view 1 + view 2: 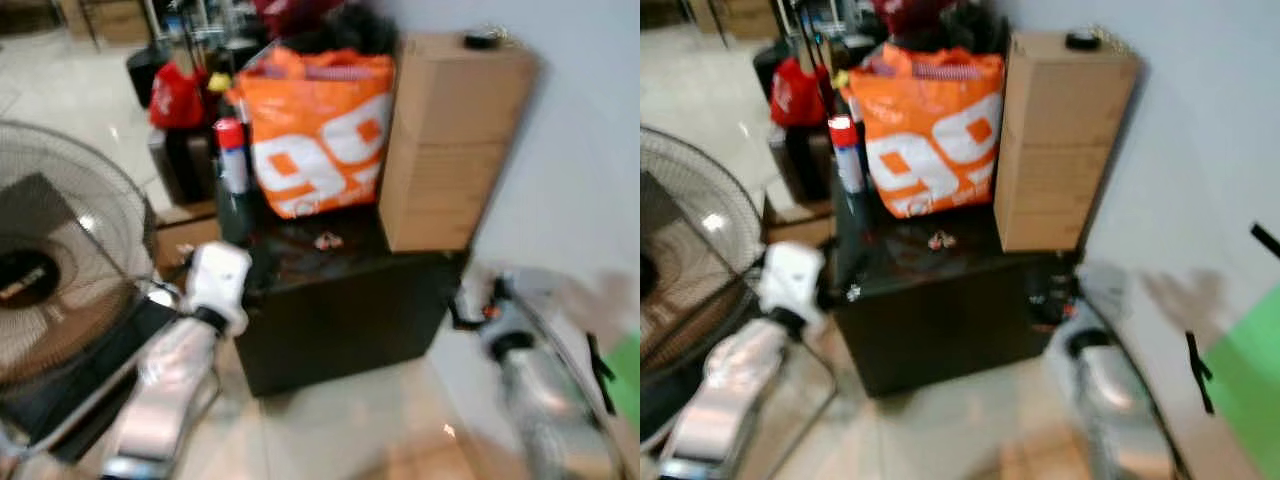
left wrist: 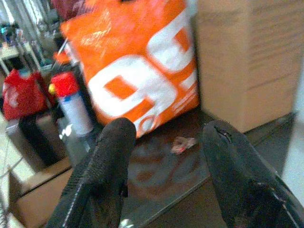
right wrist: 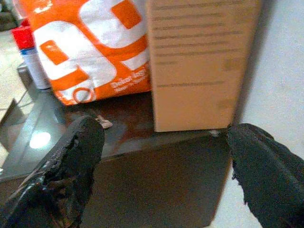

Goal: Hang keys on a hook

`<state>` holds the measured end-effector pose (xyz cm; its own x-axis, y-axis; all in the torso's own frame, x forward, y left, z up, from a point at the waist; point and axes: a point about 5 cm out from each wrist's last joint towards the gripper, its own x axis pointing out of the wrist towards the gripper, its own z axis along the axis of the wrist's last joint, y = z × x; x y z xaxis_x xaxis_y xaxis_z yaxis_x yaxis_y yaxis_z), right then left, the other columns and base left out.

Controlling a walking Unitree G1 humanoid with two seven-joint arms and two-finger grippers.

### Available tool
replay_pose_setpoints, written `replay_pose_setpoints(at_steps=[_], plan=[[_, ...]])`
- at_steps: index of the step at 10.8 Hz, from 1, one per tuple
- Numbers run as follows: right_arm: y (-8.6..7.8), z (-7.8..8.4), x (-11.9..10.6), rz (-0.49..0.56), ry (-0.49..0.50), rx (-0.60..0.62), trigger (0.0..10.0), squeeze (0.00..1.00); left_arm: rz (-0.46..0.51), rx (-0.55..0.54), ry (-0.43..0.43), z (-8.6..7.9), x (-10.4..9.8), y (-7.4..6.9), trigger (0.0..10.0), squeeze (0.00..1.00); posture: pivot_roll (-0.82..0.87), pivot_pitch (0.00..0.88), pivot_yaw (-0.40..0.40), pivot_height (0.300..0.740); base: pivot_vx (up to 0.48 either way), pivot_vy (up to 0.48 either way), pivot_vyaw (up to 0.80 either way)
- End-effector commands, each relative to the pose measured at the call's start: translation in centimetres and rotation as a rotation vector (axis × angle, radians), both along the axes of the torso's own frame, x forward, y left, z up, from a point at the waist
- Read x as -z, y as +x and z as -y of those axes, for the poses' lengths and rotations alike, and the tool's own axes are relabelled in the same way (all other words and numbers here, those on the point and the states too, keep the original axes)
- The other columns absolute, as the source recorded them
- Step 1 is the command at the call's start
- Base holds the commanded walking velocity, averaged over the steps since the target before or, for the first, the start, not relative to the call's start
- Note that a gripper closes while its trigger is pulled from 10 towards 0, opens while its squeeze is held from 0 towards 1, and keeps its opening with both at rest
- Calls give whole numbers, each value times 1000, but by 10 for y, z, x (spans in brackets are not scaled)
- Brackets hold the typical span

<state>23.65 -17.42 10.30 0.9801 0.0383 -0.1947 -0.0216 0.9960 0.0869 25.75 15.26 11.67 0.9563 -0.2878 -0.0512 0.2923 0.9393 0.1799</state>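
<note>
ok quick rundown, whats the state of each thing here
keys: lying loose on the dark cabinet top, not held
left gripper: open, empty, aimed at the keys
right gripper: open, empty, facing the cabinet front
orange bag: upright, stuffed full
cardboard box: upright, closed, beside the bag
spray can: upright, red cap on
fan: blades too blurred to tell if spinning

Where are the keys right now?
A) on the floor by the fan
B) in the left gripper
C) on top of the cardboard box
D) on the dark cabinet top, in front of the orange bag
D: the keys lie on the dark cabinet top just in front of the orange bag, with the open left gripper short of them.
</note>
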Motion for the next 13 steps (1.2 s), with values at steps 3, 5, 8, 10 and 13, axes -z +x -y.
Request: replay_pose_setpoints(at_steps=[3,5,8,10,13], plan=[[2,11,-4,2,-24,31,10000,0,9,18,-8,6,-3,2,10000,0,-53,0,10,740,429,0,0],[3,11,-4,6,-50,26,10000,0,8,19,-7,5,-3,2,10000,0,-53,0,9,740,424,0,0],[1,6,-2,-6,-53,-46,10000,0,5,22,-4,6,-2,1,10000,0,-55,0,9,740,425,0,0],[1,1,1,-23,-116,-141,10000,0,-2,30,0,6,0,0,10000,0,-54,0,8,740,418,0,400],[5,5,4,-43,-152,-179,10000,0,-8,35,6,7,1,-1,10000,0,-53,0,5,740,412,0,0]])
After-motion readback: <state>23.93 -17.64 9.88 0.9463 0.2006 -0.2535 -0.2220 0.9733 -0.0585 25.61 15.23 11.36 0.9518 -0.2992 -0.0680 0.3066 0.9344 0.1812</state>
